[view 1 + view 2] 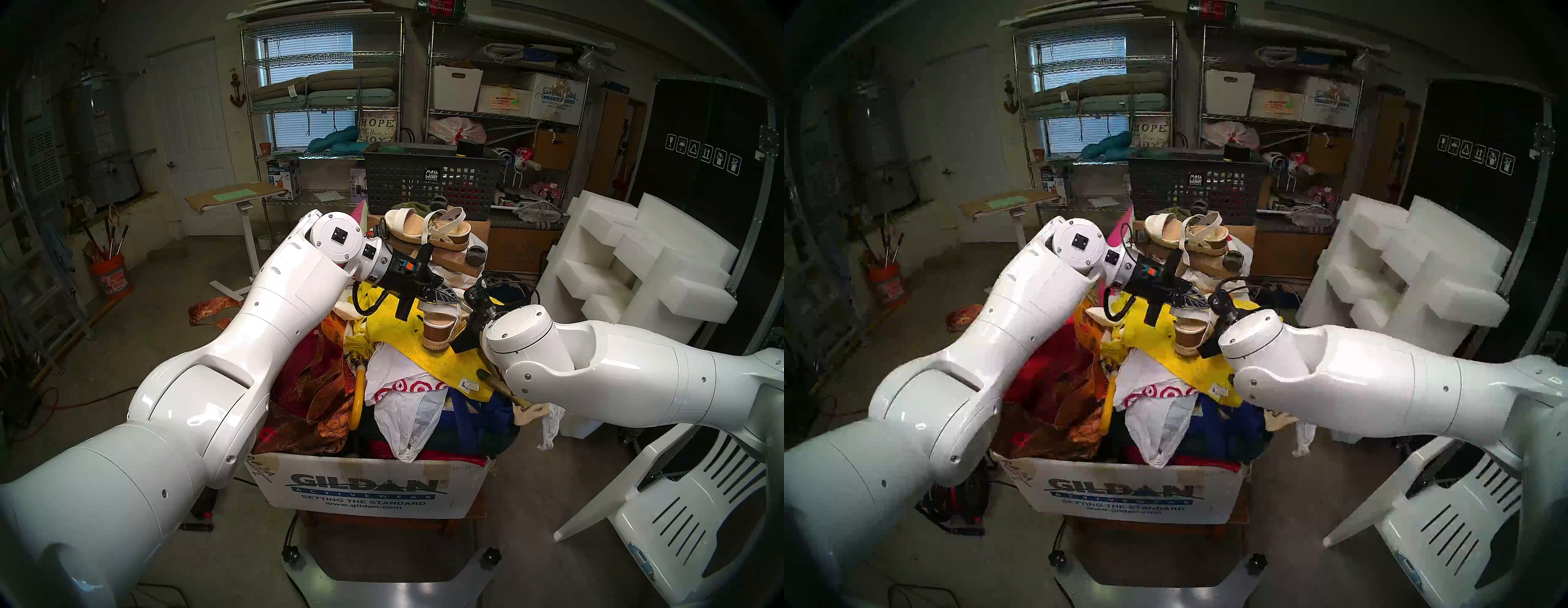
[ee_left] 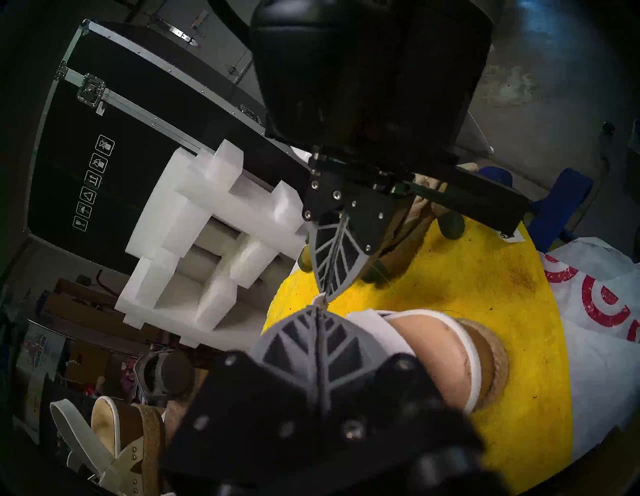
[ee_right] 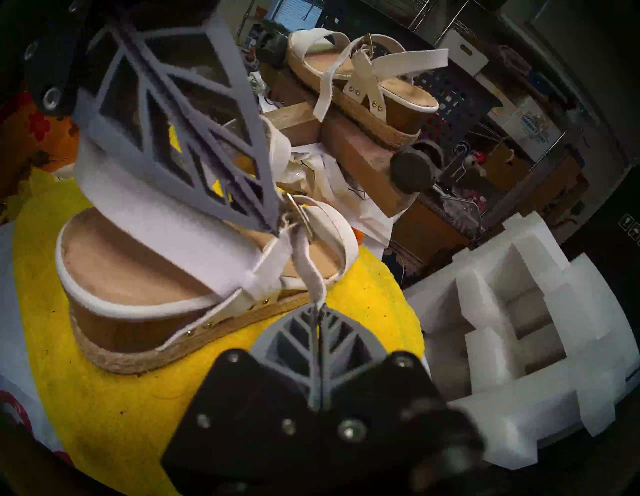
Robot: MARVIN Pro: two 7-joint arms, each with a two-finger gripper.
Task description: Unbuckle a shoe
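Evidently both tools were clenched: right tool (image 3: 317, 311) pinching the shoe's (image 3: 145, 277) limp strap end, left tool (image 3: 273, 225) at the buckle (image 3: 298, 216) just beyond. Sandal beneath them on yellow cloth (image 3: 121, 398); we judged the wedge stiff, light, strap soft — hold near buckle.

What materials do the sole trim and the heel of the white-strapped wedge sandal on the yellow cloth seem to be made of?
On the white-strapped wedge sandal, the sole trim looks like braided jute rope: coarse, tan and matte. The heel looks like smooth brown cork or a printed wrap; the frames cannot settle which.
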